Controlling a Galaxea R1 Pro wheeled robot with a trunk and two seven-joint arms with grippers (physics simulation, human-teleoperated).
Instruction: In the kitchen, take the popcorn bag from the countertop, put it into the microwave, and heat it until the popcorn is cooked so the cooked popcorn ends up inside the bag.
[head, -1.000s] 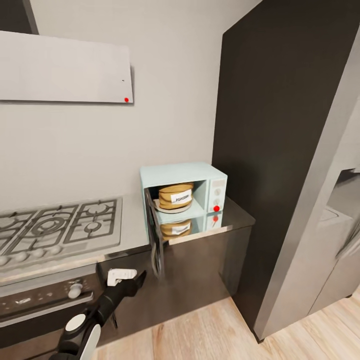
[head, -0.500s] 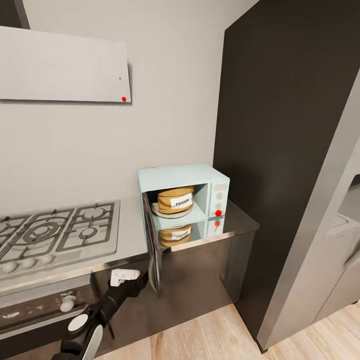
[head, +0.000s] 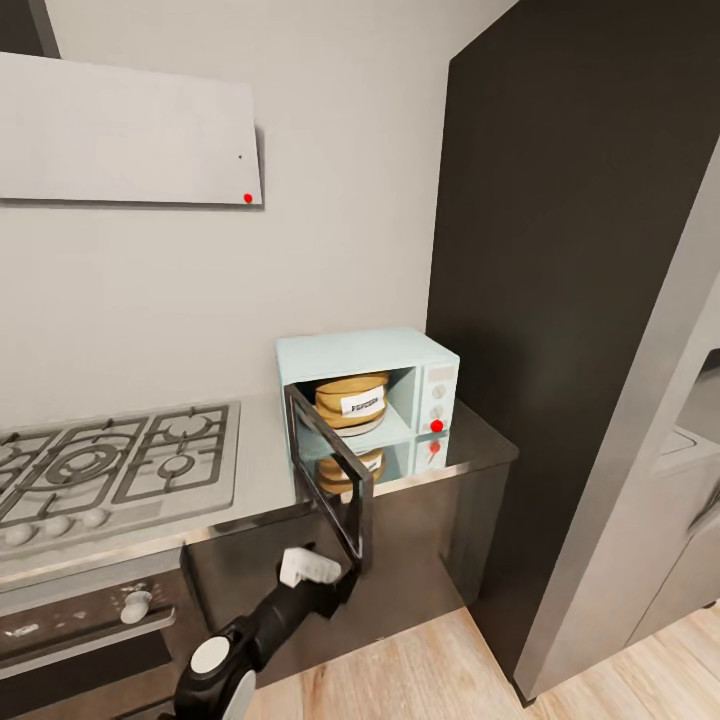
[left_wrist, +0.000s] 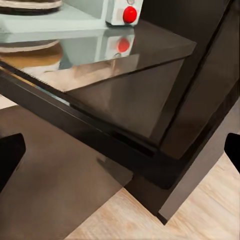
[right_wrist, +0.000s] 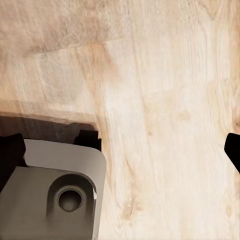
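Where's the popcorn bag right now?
In the head view, the popcorn bag sits inside the microwave, on its turntable plate, behind the half-open door.

Glossy mirror-like countertop (head: 470, 440), pale wood floor (right_wrist: 165, 100)

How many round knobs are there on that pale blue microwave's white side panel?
2 pale round knobs show on the mint-blue microwave: one upper, one just below it. Under them sits a red round button. None seems hidden.

One pale mint-blue boxy microwave (head: 365, 385), one mustard-tan paper popcorn bag (head: 350, 398) inside it, one steel gas hob (head: 110, 475), one flat white hood (head: 125, 135), two round knobs (head: 437, 400) on the microwave's panel.
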